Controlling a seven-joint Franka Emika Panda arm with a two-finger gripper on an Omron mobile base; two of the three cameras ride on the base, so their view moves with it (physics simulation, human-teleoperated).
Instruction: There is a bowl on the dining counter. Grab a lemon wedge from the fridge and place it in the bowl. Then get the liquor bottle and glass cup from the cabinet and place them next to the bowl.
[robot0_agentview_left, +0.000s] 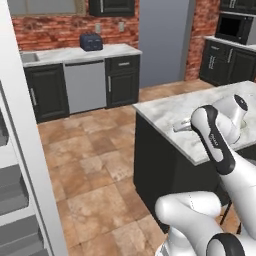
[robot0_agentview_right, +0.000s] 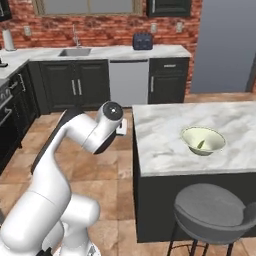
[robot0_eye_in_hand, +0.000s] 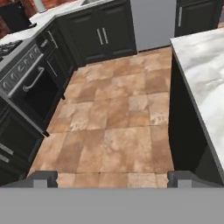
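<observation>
Your pincer (robot0_eye_in_hand: 112, 177) stands wide apart with nothing between its tips, and it looks down over the tiled floor (robot0_eye_in_hand: 116, 118) beside the dark side of the table (robot0_agentview_right: 165, 127). The bowl (robot0_agentview_right: 202, 140) sits on the marbled top of that table, toward its near edge, and you can make out a small greenish piece lying inside it; whether that is the lemon wedge you cannot tell. A grey stool (robot0_agentview_right: 212, 210) stands just in front of the table, below the bowl. The oven (robot0_eye_in_hand: 30, 87) lines the floor's left side.
</observation>
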